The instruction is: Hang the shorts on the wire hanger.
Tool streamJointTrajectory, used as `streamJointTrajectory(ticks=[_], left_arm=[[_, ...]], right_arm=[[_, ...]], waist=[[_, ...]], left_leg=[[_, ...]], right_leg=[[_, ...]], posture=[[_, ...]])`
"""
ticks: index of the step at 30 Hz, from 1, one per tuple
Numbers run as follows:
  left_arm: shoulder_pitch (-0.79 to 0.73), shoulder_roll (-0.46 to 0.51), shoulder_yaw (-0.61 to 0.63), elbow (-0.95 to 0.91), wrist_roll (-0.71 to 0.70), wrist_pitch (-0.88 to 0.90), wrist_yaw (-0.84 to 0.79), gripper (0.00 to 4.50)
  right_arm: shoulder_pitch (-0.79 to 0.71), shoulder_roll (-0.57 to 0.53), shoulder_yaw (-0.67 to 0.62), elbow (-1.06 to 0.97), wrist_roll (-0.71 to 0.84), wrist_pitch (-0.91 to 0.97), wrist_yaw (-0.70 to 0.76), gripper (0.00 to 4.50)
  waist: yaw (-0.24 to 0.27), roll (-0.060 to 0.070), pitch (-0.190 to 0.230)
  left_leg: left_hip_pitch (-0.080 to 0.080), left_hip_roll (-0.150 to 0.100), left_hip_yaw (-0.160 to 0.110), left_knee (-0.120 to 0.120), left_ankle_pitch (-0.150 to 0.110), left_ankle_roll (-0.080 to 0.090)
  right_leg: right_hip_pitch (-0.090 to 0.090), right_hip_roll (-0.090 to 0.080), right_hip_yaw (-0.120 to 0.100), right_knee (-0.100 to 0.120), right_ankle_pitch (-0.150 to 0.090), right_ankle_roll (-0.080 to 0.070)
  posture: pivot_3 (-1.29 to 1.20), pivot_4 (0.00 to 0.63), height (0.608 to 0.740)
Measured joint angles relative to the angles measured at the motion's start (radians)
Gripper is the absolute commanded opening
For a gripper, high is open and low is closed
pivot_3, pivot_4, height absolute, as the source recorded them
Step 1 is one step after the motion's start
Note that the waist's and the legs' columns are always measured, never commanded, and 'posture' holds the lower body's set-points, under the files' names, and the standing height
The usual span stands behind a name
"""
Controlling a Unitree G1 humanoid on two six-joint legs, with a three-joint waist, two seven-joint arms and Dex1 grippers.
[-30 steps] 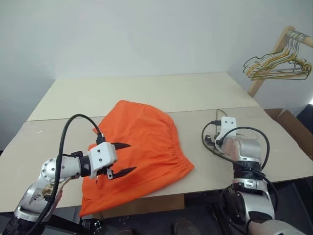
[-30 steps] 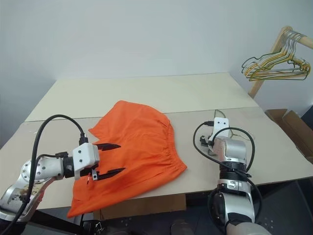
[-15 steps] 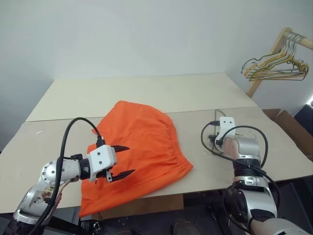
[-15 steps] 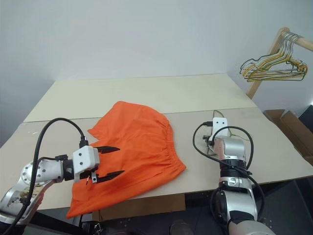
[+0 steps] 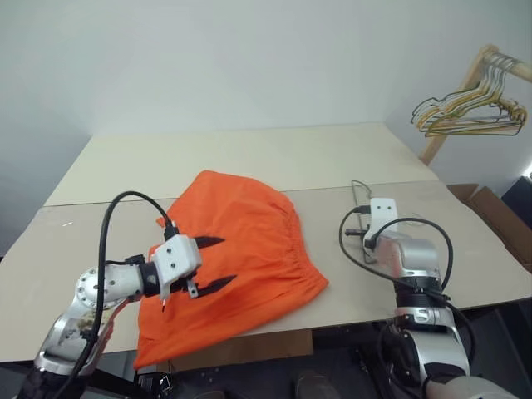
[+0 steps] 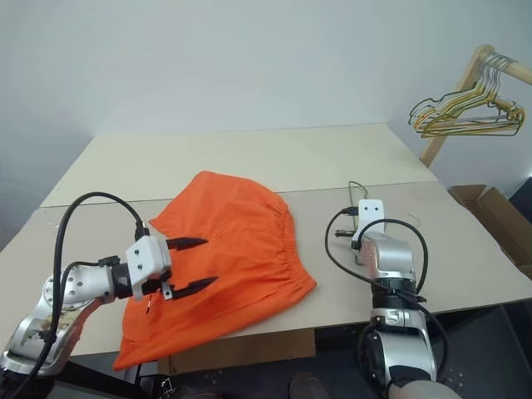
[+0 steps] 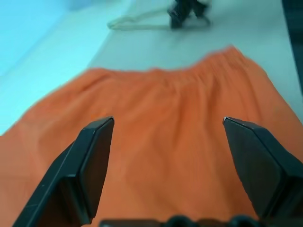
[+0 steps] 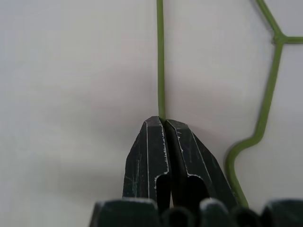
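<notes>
Meanwhile, the right pincer pinches the wire hanger on the desk; the left pincer hovers spread above the shorts.

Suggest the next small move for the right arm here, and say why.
Probably lift the wire hanger slightly off the table and bring it toward the shorts. The right gripper is shut on the wire, so the grasp looks made, while the shorts lie flat to the robot's left under the open left gripper.
</notes>
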Motion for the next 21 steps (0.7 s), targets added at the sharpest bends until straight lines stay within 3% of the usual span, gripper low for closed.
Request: streamJointTrajectory(ticks=[3,7,12,15,21], left_arm=[[-0.062,-0.11,0.017,0.012,-0.055,0.08,0.106,3.99],[-0.19,-0.313,0.127,0.063,-0.313,0.285,0.28,3.99],[-0.354,-0.446,0.266,0.123,-0.645,0.421,0.45,3.99],[-0.415,-0.458,0.294,0.142,-0.74,0.438,0.497,3.99],[-0.42,-0.441,0.282,0.15,-0.768,0.446,0.506,3.99]], right_arm=[[0.012,0.02,0.047,-0.141,0.002,-0.09,0.026,0.01],[0.107,0.022,0.196,-0.327,-0.086,-0.482,0.049,0.01],[0.178,0.017,0.325,-0.369,-0.184,-0.755,0.076,0.01],[0.191,0.028,0.382,-0.396,-0.218,-0.848,0.094,0.01],[0.248,0.014,0.454,-0.404,-0.281,-1.004,0.137,0.01]], waist=[[0.001,0.002,0.001],[0.004,0.001,0.001],[0.004,0.0,0.001],[0.0,0.0,0.001],[0.0,-0.001,0.001]], left_leg=[[-0.002,0.0,-0.001,0.0,0.0,0.0],[-0.004,-0.001,-0.005,0.001,0.0,0.0],[-0.003,-0.002,-0.006,0.002,0.0,0.0],[-0.003,-0.002,-0.006,0.002,0.0,0.0],[-0.002,-0.003,-0.006,0.002,0.001,-0.001]], right_leg=[[-0.002,0.0,0.0,0.0,0.0,0.0],[-0.001,0.0,-0.001,0.0,0.0,0.001],[0.001,-0.001,0.0,0.0,0.0,0.002],[0.001,0.0,0.0,-0.001,0.0,0.002],[0.002,-0.001,0.0,-0.001,0.0,0.001]], posture=[[-0.08,0.0,0.74],[-0.08,0.0,0.74],[-0.09,0.0,0.74],[-0.09,0.0,0.74],[-0.09,0.0,0.74]])
